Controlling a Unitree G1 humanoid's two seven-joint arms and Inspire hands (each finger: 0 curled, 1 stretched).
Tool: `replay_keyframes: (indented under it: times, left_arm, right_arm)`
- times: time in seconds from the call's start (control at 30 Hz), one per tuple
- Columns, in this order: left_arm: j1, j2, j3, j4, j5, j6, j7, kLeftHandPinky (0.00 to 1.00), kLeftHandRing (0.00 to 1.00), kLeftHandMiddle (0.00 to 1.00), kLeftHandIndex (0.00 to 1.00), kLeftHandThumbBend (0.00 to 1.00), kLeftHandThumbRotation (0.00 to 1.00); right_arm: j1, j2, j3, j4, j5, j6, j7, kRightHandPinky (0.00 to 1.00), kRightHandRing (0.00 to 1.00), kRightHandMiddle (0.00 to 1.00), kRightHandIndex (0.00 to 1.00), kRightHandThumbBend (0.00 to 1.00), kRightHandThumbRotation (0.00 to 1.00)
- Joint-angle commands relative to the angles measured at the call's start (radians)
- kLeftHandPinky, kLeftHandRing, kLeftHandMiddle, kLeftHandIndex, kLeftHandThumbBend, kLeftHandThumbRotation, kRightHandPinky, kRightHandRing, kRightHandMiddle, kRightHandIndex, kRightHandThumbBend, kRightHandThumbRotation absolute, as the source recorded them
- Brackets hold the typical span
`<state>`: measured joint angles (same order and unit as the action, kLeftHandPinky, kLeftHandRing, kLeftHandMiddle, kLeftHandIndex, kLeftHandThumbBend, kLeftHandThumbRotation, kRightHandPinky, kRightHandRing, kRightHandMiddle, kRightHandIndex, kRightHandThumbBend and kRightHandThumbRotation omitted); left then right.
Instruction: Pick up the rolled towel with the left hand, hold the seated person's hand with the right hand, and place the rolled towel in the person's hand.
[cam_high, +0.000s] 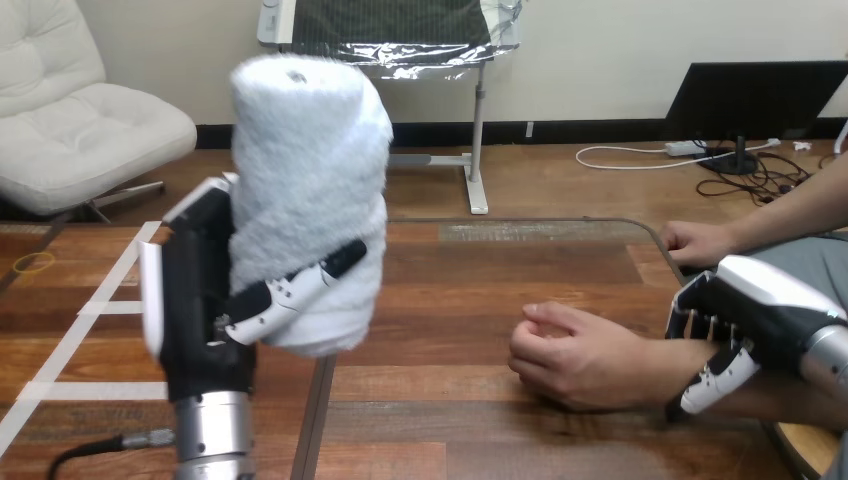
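A white rolled towel (310, 190) stands upright in my left hand (200, 310), lifted above the table's left part. The thumb crosses its lower front and the fingers sit behind it. The person's hand (575, 355) rests loosely curled on the wooden table (470, 290), right of centre, well apart from the towel. My right hand (760, 295) comes in from the right and grips the person's wrist, fingers curled over the top and thumb beneath it.
The person's other hand (700, 242) lies flat near the table's far right edge. Bare tabletop stretches between the towel and the curled hand.
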<state>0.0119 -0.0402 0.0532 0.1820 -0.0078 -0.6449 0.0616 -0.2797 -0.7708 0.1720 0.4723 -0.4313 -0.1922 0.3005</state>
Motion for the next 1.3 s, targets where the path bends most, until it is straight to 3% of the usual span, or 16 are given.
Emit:
replay_keyframes:
  times: [0.0,0.6,1.27]
  left_arm:
    - [-0.133,0.002,-0.007,0.105,-0.006,-0.074,-0.022,0.21,0.26,0.32,0.38,0.51,0.00]
    - [-0.252,-0.011,0.002,0.384,-0.035,-0.167,-0.075,0.24,0.28,0.34,0.39,0.51,0.00]
    - [-0.366,-0.041,0.010,0.592,-0.071,-0.201,-0.113,0.30,0.33,0.38,0.40,0.55,0.00]
  right_arm:
    - [-0.039,0.003,-0.068,-0.059,0.066,-0.007,0.002,0.27,0.30,0.36,0.39,0.94,0.07]
    - [-0.046,0.006,-0.111,-0.123,0.112,0.010,0.045,0.32,0.34,0.38,0.38,0.95,0.10]
    - [-0.032,0.018,-0.134,-0.261,0.123,0.117,0.081,0.33,0.36,0.40,0.40,0.95,0.10]
